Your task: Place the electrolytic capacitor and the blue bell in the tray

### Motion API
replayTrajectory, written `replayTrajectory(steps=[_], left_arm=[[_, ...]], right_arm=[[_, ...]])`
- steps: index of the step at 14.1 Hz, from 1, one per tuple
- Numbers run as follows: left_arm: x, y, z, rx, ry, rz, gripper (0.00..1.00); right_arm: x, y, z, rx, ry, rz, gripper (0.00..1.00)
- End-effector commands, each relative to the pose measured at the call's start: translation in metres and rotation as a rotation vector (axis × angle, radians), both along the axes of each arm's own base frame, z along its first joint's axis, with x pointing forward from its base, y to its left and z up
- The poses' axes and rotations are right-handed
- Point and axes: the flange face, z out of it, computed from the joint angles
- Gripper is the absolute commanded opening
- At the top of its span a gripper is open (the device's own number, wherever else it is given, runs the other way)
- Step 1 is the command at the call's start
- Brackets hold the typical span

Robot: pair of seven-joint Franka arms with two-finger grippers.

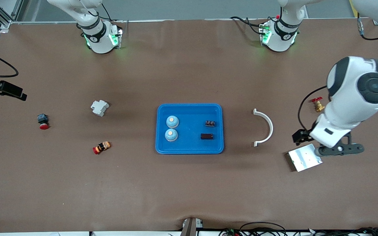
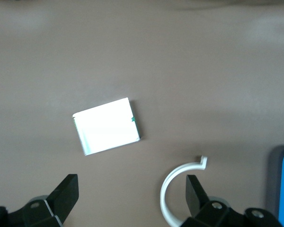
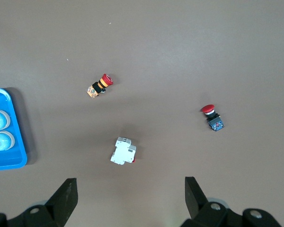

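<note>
Judging by how things lie, the placing looks done: the shallow bright-blue plastic tray (image 1: 189,109) at mid-bench already holds two pale-blue domed bells (image 1: 172,121) side by side toward the right arm's end and two small dark electrolytic capacitors (image 1: 210,123) toward the left arm's end, all well inside the rim. What remains, we think, is to keep both arms clear and disturb nothing. Our left hand (image 2: 128,195) hangs with fingers spread wide and empty over the flat silver metal plate (image 1: 304,158), with the white curved plastic clip (image 1: 265,127) just beside it; we would lift straight up so as not to nudge either. Our right hand (image 3: 128,195), equally spread and empty, waits over the white circuit breaker (image 3: 123,151).
</note>
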Motion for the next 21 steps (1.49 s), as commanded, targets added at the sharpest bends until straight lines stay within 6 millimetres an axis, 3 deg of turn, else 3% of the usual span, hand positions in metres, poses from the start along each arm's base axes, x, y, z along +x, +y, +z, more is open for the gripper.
replayTrajectory(steps=[1,2,7,12,16,21], left_arm=[[-0.02,0.022,0.039,-0.053,0.026,-0.044,1.0],[-0.024,0.028,0.046,-0.057,0.038,-0.042,1.0],[-0.054,-0.001,0.076,-0.033,0.091,-0.098,1.0],[-0.086,-0.014,0.114,-0.035,0.099,-0.102,1.0],[-0.093,0.004,0.133,-0.08,0.076,-0.08,1.0],[-0.098,0.003,0.145,-0.078,0.055,-0.086,1.0]], right_arm=[[-0.002,-0.002,0.004,-0.011,0.005,-0.007,1.0],[-0.002,-0.002,0.004,-0.011,0.005,-0.005,1.0],[-0.005,-0.003,0.003,-0.01,0.02,-0.008,1.0],[-0.004,-0.003,0.004,-0.011,0.016,-0.006,1.0],[-0.004,-0.003,0.003,-0.011,0.017,-0.008,1.0],[-0.003,-0.003,0.003,-0.01,0.017,-0.008,1.0]])
